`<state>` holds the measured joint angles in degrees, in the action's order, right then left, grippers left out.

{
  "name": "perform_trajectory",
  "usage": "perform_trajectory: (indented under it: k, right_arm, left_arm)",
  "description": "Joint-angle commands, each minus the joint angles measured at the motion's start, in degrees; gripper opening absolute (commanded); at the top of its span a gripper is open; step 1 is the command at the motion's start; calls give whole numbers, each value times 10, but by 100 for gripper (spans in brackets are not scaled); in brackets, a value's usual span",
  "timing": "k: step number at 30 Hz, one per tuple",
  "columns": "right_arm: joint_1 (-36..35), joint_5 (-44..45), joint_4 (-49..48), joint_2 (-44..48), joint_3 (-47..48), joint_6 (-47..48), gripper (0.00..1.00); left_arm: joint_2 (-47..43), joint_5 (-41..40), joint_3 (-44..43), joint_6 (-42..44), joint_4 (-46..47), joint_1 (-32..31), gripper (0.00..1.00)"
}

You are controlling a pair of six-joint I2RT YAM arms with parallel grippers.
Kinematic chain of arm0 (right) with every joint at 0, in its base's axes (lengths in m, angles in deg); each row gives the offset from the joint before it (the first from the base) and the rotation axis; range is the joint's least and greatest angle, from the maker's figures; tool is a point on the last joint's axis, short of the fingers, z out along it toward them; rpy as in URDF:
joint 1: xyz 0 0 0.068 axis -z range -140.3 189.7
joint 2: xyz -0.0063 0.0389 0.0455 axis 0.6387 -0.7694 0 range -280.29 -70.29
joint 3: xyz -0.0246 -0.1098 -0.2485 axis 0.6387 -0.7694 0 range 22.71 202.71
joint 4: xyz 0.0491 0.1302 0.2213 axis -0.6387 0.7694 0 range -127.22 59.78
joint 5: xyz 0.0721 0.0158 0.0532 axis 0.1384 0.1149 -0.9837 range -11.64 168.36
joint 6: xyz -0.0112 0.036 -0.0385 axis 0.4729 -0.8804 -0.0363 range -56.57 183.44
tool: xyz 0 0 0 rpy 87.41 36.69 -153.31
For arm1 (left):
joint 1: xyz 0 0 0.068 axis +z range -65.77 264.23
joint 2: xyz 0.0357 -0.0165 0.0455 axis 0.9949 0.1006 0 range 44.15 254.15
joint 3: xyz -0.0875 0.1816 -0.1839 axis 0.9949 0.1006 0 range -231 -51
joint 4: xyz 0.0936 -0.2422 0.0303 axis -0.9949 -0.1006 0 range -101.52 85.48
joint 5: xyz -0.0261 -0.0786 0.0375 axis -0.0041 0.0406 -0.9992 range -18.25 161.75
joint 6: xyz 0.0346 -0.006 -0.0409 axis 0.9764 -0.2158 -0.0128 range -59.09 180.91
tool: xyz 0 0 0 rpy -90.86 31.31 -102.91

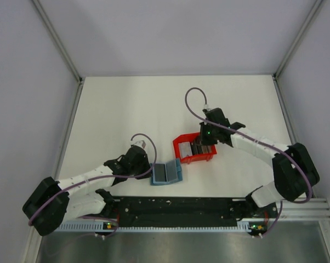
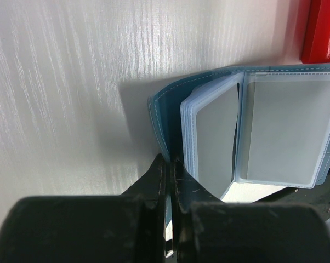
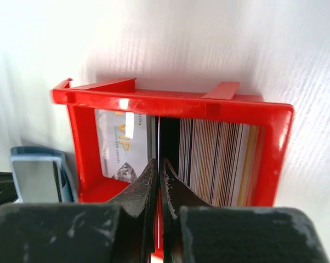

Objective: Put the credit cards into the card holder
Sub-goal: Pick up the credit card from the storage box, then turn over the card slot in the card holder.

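The card holder (image 1: 166,173) lies open on the table (image 1: 126,109) close to the near edge, between my two arms and just left of the red box tray (image 1: 182,150). In the left wrist view I see its teal cover (image 2: 165,109) folded back and its clear sleeves (image 2: 291,131) fanned out, grey inside. My left gripper (image 2: 168,164) is closed on the left edge of that cover, with a sliver of teal showing between the jaws.

The credit cards (image 3: 220,159) stand on edge in a packed row in the right part of the tray (image 3: 170,103). A silver card (image 3: 121,148) lettered VIP leans flat at the left end of the tray. My right gripper (image 3: 158,164) reaches down into the tray between the two, its jaws pressed together on a thin card (image 3: 158,131) standing edge-on. From above, that gripper (image 1: 204,143) sits over the middle of the tray.
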<state>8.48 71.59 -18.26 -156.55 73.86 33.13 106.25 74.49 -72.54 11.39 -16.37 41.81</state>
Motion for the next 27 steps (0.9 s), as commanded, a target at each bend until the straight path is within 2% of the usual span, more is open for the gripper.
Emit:
perform_trajectory:
  k: [1, 8, 13, 20, 27]
  right_arm:
    - [-6, 60, 41, 74, 46, 28, 0]
    - [-6, 56, 45, 139, 31, 1, 0]
    - [-30, 6, -17, 187, -18, -71, 0]
    - [-176, 95, -148, 196, -95, -210, 0]
    - [-298, 180, -237, 106, -77, -292, 0]
  left_arm:
    - [-8, -1, -13, 13, -28, -1, 0]
    - [-12, -1, -23, 14, -40, -1, 0]
    - [-23, 2, -30, 16, -52, -1, 0]
    - [-50, 6, -42, 16, -73, -1, 0]
    - [-63, 9, -36, 6, -77, -2, 0]
